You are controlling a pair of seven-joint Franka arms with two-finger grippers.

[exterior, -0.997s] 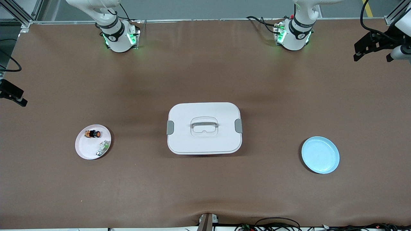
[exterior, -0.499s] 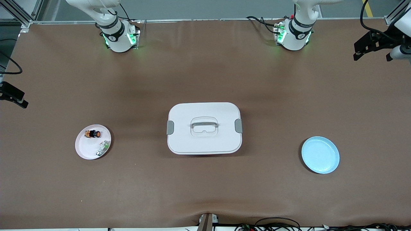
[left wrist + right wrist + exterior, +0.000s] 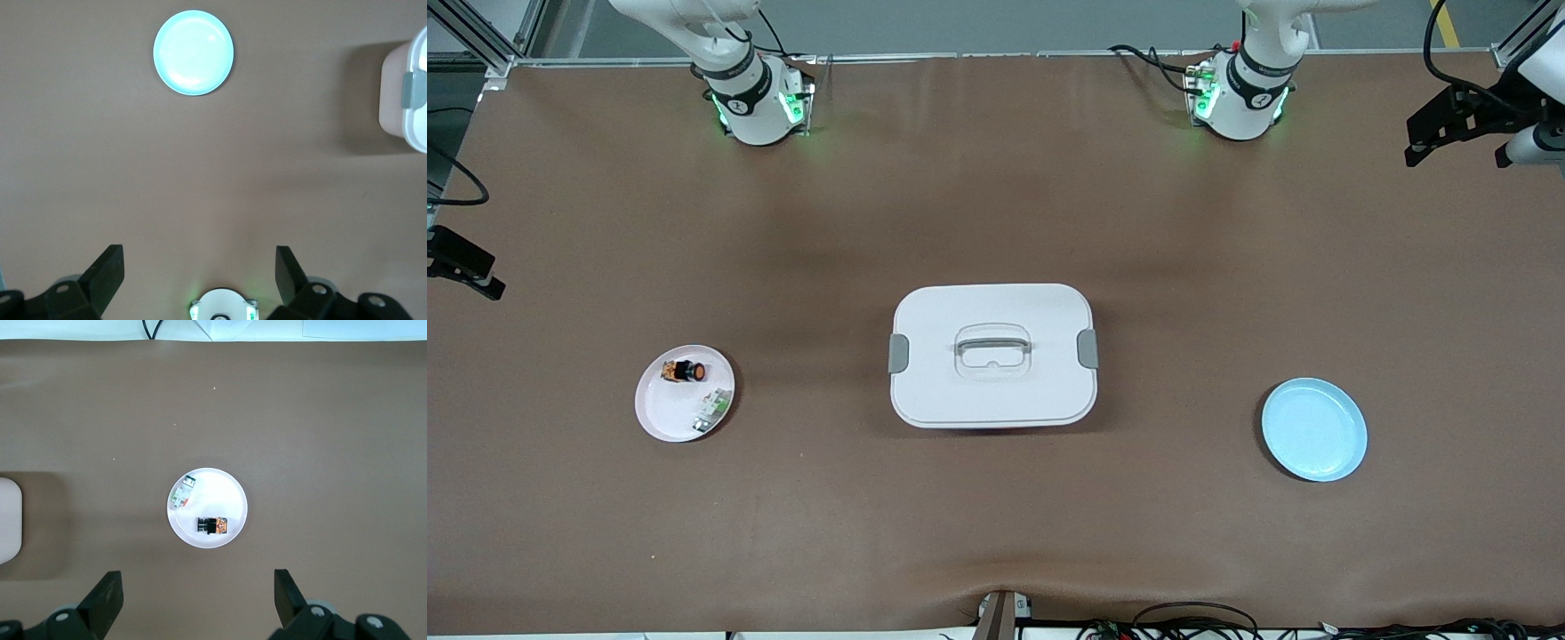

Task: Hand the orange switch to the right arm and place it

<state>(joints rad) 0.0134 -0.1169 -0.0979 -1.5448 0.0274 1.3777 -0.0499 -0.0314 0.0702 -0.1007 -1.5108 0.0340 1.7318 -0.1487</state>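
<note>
Nothing on the desk [image 3: 996,196] has shifted since the earlier frames; both my arms wait, raised high. My left gripper [image 3: 199,277] hangs with fingers [image 3: 107,270] wide and empty, the round light-blue plate [image 3: 193,52] at the upper middle of its frame. My right gripper [image 3: 198,597] also spreads its fingers [image 3: 107,593] wide above the round pale-pink plate [image 3: 660,413]. On that plate lies the tiny black orange switch [image 3: 687,370], apart from a small white-and-green part [image 3: 712,410]. A white lidded box [image 3: 993,355] sits mid-frame.
</note>
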